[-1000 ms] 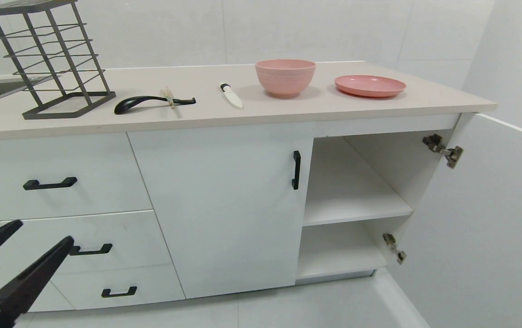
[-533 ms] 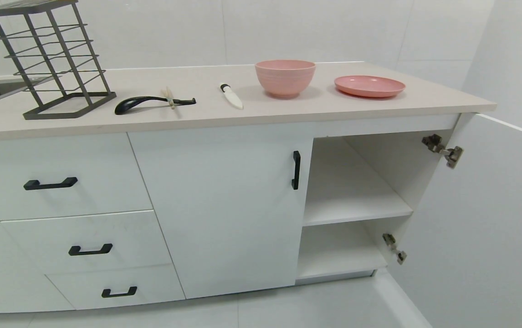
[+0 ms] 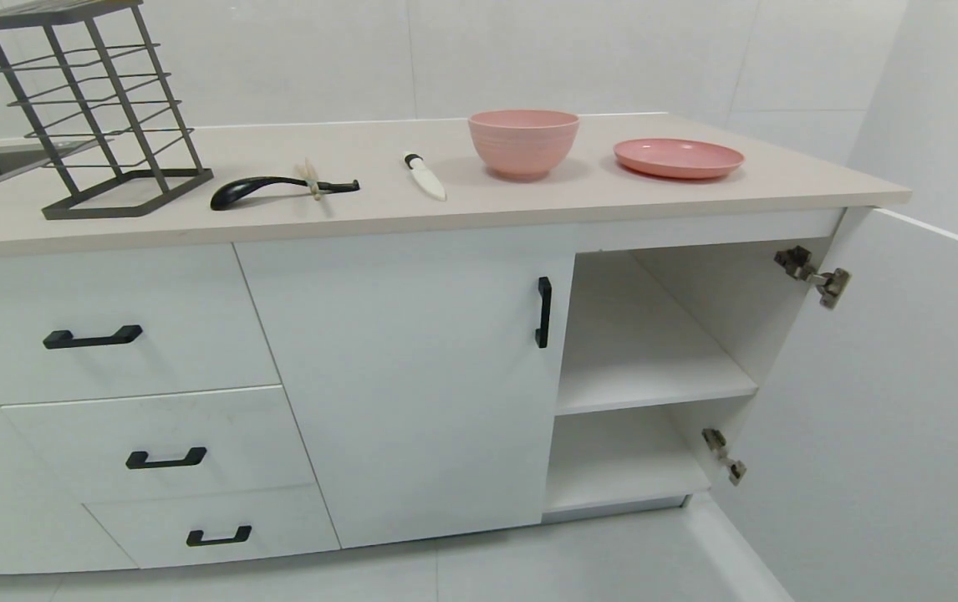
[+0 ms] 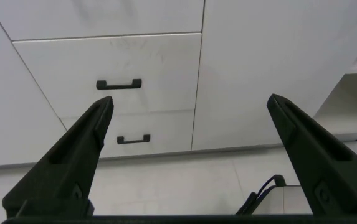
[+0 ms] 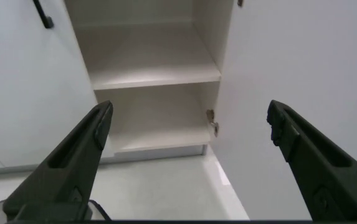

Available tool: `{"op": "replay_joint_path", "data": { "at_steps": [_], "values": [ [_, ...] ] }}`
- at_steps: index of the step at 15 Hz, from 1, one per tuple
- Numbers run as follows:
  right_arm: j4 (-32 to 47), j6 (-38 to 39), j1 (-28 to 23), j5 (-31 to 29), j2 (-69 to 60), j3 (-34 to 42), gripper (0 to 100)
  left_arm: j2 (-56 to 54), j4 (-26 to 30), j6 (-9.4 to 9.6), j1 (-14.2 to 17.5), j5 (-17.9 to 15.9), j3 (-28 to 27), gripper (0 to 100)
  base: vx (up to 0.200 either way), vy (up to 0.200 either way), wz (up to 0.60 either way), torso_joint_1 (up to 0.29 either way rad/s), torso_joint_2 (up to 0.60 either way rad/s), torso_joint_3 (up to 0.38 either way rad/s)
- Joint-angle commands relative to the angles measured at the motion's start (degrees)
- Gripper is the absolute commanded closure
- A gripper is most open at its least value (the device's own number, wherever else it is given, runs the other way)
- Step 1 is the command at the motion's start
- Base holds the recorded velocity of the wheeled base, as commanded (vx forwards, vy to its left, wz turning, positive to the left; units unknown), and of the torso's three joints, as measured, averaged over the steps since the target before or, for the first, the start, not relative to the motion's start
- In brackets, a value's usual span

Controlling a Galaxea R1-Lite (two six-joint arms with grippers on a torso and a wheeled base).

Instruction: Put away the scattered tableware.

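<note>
Head view: pink bowl (image 3: 523, 140) and pink plate (image 3: 679, 156) stand on the worktop (image 3: 529, 202) near its right end, above the cupboard shelf (image 3: 638, 368). Both are probably light, rigid and smooth: grip at the rim. Further left, the ladle (image 3: 262, 188), chopsticks (image 3: 312, 178) and knife (image 3: 425, 176) lie flat. The left end effector (image 4: 190, 102) and right end effector (image 5: 189, 109) are spread wide, holding nothing. The swung-out door (image 3: 905, 401) bounds the right side

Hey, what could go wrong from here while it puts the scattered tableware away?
1. The cabinet door stands wide open beside the shelves; an arm bringing the pink plate down could knock it.
2. The chopsticks lie across the black spoon, on its handle, so lifting one may drag the other along the counter or off its front edge.
</note>
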Motion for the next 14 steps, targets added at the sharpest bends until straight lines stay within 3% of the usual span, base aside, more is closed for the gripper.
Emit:
{"op": "replay_joint_path", "data": {
  "at_steps": [1, 2, 4, 6, 12, 14],
  "values": [
    [0.0, 0.1, 0.4, 0.1, -1.5, 0.0, 0, 0.4, 0.0, -0.47, 0.0, 0.0, 0.0, 0, 0.000, 0.000, 0.00, 0.000, 0.00, 0.000],
    [0.0, 0.2, 0.4, 0.1, -1.6, 0.0, 0, 0.4, 0.0, -0.65, 0.0, -0.1, 0.0, 0, 0.000, 0.000, 0.00, 0.000, 0.00, 0.000],
    [0.0, 0.1, 0.4, 0.1, -1.6, 0.0, 0, 0.4, -0.1, 0.85, -0.1, -0.3, 0.0, 0, 0.000, 0.000, 0.00, 0.000, 0.00, 0.000],
    [0.0, 0.1, 0.4, 0.1, -1.6, 0.0, 0, 0.4, 0.0, 0.14, 0.0, 0.5, 0.0, 0, 0.000, 0.000, 0.00, 0.000, 0.00, 0.000],
    [0.0, 0.1, 0.4, 0.1, -1.5, 0.0, 0, 0.4, 0.0, 0.06, 0.0, 0.9, 0.0, 0, 0.000, -0.200, 0.00, 0.003, 0.00, 0.002],
    [0.0, 0.1, 0.4, 0.1, -1.6, 0.0, 0, 0.4, 0.0, 0.06, 0.0, 0.9, 0.0, 0, 0.200, -0.200, 0.00, 0.000, 0.01, 0.002]
  ]
}}
